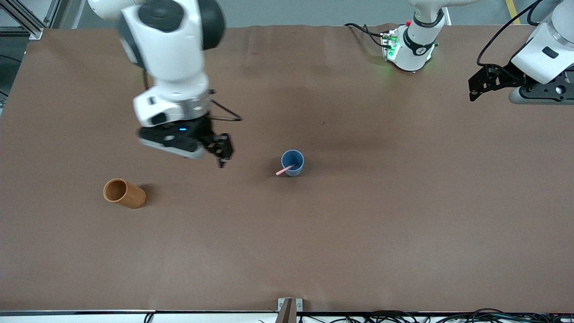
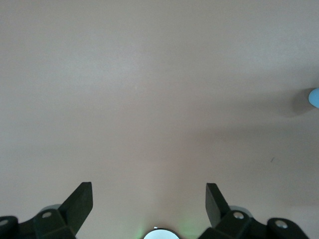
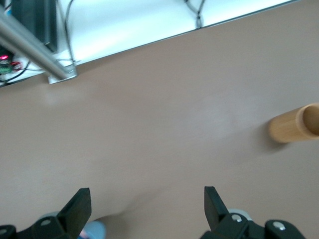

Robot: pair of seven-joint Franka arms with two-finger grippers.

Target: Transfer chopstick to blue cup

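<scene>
Two cups on my brown worktop [image 1: 358, 233]. The blue cup [image 1: 293, 162] stands upright at frame center in the front view, and the chopstick [image 1: 284, 170] is in it, leaning against the rim with its pink end poking out over the lower edge toward the right arm's end of the worktop. The orange-brown cup [image 1: 124, 193] stands upright at lower left of the front frame, mouth up, well apart from the blue cup and nearer the front camera.

My right hand [image 1: 221, 152] hangs in the air at center-left of the front frame, over bare worktop between the two cups, holding nothing. In the right wrist view its fingers [image 3: 79, 205] stand wide apart with only brown surface between them; the orange-brown cup [image 3: 295, 123] shows at that frame's right edge, and a sliver of the blue cup [image 3: 93, 230] peeks in at the bottom by one finger.

My left hand [image 1: 480, 87] waits at the upper right of the front frame, over the worktop's edge at the left arm's end. Left wrist view shows its fingers [image 2: 79, 201] wide, nothing in them, plain worktop under them, and a bit of the blue cup [image 2: 314, 97] at the frame's right edge.
</scene>
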